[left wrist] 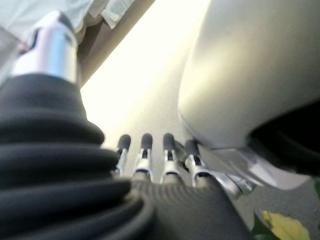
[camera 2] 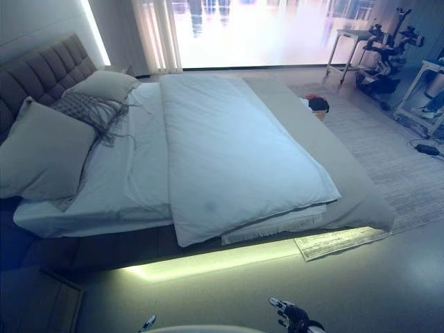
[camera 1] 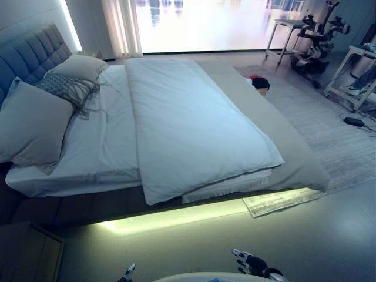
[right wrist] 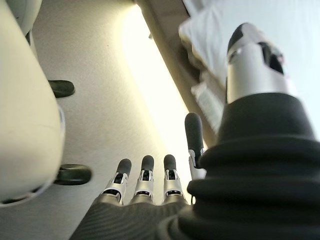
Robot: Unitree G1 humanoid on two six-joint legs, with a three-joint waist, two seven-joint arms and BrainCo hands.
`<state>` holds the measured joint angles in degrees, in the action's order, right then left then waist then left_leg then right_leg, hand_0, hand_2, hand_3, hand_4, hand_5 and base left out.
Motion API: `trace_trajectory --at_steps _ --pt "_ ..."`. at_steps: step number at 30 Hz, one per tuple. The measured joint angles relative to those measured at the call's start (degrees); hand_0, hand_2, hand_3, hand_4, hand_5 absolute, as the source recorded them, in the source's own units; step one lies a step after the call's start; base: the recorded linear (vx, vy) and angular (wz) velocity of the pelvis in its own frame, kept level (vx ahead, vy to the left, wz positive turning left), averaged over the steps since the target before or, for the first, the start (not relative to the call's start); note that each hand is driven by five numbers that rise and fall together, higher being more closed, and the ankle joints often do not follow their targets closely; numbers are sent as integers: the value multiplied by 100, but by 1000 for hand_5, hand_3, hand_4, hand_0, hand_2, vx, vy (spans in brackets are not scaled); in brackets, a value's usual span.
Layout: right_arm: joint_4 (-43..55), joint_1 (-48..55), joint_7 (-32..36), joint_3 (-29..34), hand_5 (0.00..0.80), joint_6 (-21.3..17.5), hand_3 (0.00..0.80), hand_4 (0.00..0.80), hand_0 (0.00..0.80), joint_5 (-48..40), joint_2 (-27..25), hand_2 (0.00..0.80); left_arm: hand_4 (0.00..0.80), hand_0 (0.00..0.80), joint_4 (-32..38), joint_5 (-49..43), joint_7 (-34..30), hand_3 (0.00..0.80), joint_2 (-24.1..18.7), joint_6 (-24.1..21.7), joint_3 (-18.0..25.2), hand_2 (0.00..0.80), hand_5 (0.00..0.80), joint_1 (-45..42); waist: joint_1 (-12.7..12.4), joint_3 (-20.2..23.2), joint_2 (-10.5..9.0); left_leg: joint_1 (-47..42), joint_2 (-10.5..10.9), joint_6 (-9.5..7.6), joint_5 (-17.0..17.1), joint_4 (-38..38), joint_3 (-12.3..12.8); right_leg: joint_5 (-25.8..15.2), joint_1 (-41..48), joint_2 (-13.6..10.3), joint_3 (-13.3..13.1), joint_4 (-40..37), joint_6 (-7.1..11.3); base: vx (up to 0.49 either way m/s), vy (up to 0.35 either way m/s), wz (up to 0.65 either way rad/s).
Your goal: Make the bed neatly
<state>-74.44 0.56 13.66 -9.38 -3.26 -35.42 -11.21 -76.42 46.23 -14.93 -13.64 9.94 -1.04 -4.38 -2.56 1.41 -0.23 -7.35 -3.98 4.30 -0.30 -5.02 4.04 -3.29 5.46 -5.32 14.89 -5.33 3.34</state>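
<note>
Nearest to us, both arms hang low over the floor at the bottom edge of the head views: our left robot hand [camera 1: 128, 272] shows only as fingertips, our right robot hand [camera 1: 254, 264] a little more fully. In the wrist views each one has its fingers straight and relaxed, with nothing between fingers and thumb, so both are open and empty, well apart from the bed. Just beyond them a strip of yellow-green light [camera 1: 176, 216] glows on the floor under the bed's near edge. Above it lies the white duvet [camera 1: 188, 126], spread lengthwise over the middle of the bed, its near corner hanging over the side and a fringed layer showing beneath that edge. A grey bedspread [camera 1: 294, 158] lies along the foot side to our right, reaching a pale rug [camera 1: 329, 135]. To our left a large grey pillow [camera 1: 29, 126] leans by the tufted headboard [camera 1: 29, 56], then a fringed throw cushion [camera 1: 64, 87] and another pillow [camera 1: 79, 66] farther back. Farthest off is a bright window [camera 1: 205, 23].
</note>
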Motion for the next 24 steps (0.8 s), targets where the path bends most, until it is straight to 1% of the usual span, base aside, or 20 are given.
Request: trace_trajectory --at_steps 3,5,9,10,12,14,24 --pt "-61 89 -292 78 0 176 0 0 0 11 38 0 0 0 -3 -59 21 0 9 20 -2 0 0 30 0 -28 4 0 0 0 0 5 -3 0 3 0 4 0 0 0 0 0" --pt "-88 130 -282 52 0 252 0 0 0 219 53 0 0 0 -3 -242 31 0 13 40 -8 0 0 63 1 -41 16 0 -3 -1 1 -16 -4 1 4 1 13 -1 -1 0 0 0" --pt "-27 89 -146 -57 0 289 0 0 0 347 50 0 0 0 0 -568 3 0 9 63 -35 0 0 118 7 -46 13 -6 -3 -3 3 -14 -3 1 10 2 12 -1 -2 0 0 0" --pt "-26 85 -149 -60 0 306 0 0 0 348 63 0 0 0 9 -619 2 0 1 63 -114 0 0 143 6 -49 12 -6 -2 -4 3 -14 -4 2 11 1 11 -1 -2 0 0 0" --pt "-26 76 -179 -61 0 332 0 0 0 348 80 0 0 0 14 -724 2 0 -1 86 -130 0 0 182 2 -57 6 -6 -2 -4 3 -12 -4 1 10 3 9 -1 -1 0 0 0" --pt "-22 72 -219 -56 0 334 0 0 0 351 77 0 0 0 14 -724 1 0 -12 97 -236 0 0 210 7 -68 7 -5 -3 -3 3 -11 -2 1 8 3 7 -1 -1 0 0 0" --pt "-23 -16 -367 -58 0 360 0 0 0 570 81 0 0 0 10 -716 -25 0 -39 164 -241 0 0 291 9 -160 -51 -11 7 -3 2 4 12 -1 9 10 -10 1 0 0 0 0"
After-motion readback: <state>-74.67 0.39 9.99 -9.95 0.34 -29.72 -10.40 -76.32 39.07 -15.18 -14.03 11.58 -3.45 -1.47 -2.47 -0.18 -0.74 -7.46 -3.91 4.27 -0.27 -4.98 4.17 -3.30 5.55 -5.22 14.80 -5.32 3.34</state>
